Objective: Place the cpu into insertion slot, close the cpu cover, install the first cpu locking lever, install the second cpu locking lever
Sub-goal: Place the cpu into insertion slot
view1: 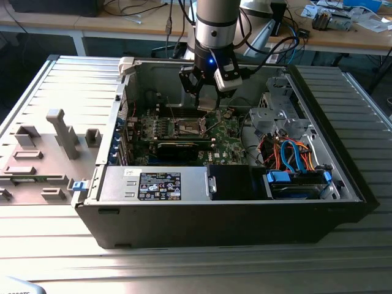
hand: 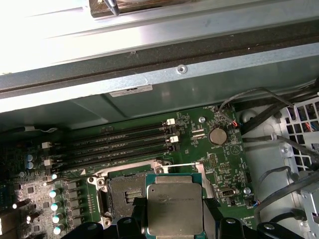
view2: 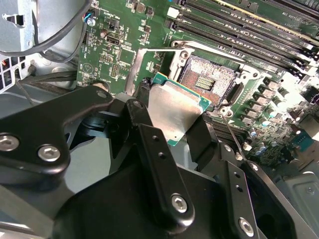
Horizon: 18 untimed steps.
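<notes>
cpu (view2: 174, 104) clamped in tool (view2: 169, 122), held just beside uncovered insertion slot (view2: 209, 79).

Exterior view: even overhead room light, ribbed desk (view1: 184, 269) bright, inside of computer case (view1: 184, 214) dimmer, soft shade under the arm (view1: 215, 24), blue LED (view1: 211, 60) glowing. First wrist view: metal panel (hand: 40, 30) blown out white, motherboard (hand: 219, 164) darker. Second wrist view: glare on cpu (view2: 169, 107) lid and memory slots (view2: 279, 30); gripper (view2: 172, 119) links near-black, little detail.
</notes>
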Tool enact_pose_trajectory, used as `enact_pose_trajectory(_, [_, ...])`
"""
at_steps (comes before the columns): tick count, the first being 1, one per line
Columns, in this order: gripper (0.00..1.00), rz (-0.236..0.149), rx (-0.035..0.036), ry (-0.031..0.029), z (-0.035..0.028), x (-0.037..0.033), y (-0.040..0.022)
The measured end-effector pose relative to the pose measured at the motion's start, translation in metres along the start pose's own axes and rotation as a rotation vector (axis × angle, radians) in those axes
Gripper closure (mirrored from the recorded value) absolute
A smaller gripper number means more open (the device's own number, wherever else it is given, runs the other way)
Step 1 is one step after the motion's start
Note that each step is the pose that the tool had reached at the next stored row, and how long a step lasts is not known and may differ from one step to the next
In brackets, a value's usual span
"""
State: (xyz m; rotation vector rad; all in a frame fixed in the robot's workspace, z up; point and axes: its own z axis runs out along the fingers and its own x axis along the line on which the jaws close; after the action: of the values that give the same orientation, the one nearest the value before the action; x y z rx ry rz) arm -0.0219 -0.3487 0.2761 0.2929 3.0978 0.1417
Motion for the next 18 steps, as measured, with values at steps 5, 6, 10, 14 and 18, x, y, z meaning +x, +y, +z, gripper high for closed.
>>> enact_pose_trajectory(5, [0.46, 0.005, 0.0001, -0.0005, 0.0, 0.0, 0.0])
enact_pose_trajectory(6, [0.46, 0.006, 0.0001, -0.0006, 0.0, 0.0, 0.0])
enact_pose_trajectory(10, [0.46, 0.011, 0.0002, -0.0011, 0.0, 0.0, 0.0])
enact_pose_trajectory(14, [0.46, 0.015, 0.0003, -0.0014, 0.0001, 0.0, 0.0])
enact_pose_trajectory(18, [0.46, 0.017, 0.0003, -0.0016, 0.0001, 0.0, 0.0])
